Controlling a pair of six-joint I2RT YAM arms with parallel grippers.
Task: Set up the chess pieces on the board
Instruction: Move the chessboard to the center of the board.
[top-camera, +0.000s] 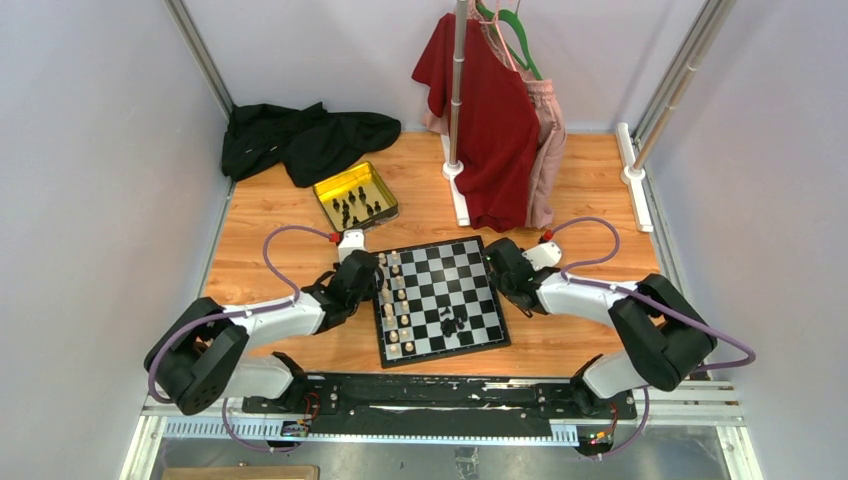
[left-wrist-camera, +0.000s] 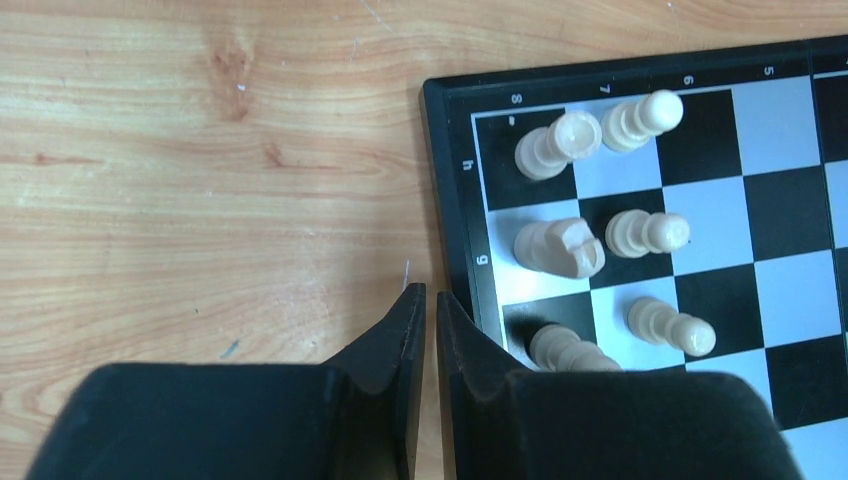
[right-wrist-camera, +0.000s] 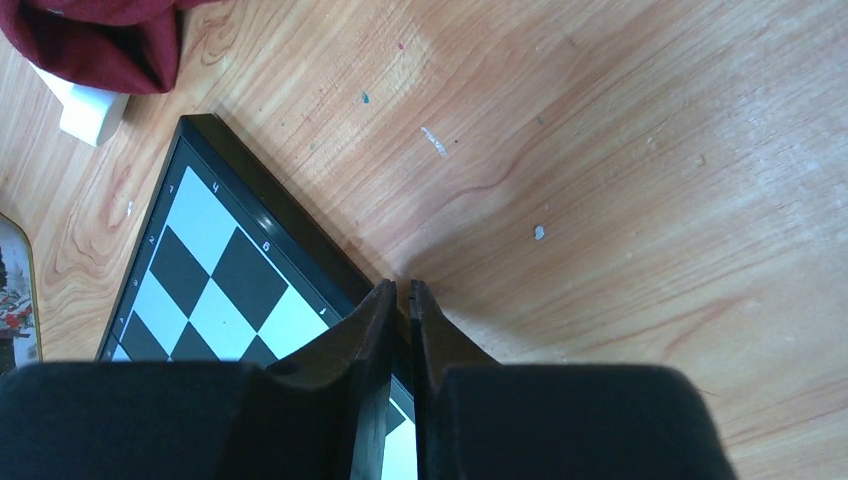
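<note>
Black fingers of the left gripper (left-wrist-camera: 430, 292) are clenched with only a slit between them and nothing in it. Their tips hang right over the outer edge of the board (left-wrist-camera: 760, 220), one over its black border and the other over the wooden table (left-wrist-camera: 200, 200), at lower centre of the left wrist view. Just right of them stand six white pieces (left-wrist-camera: 560, 245) in two columns on the squares nearest that edge, the closest one beside the right-hand finger. The right gripper (right-wrist-camera: 403, 285) is likewise closed on nothing, its tips above the board's border at the centre of its wrist view, with checkered squares running off to the lower left and bare wood to the right. From above, the board lies between the two grippers. White pieces line its left columns and a clump of black pieces (top-camera: 453, 322) sits near its lower right. More black ones lie in the yellow tray (top-camera: 341, 176) above the board's upper left corner.
</note>
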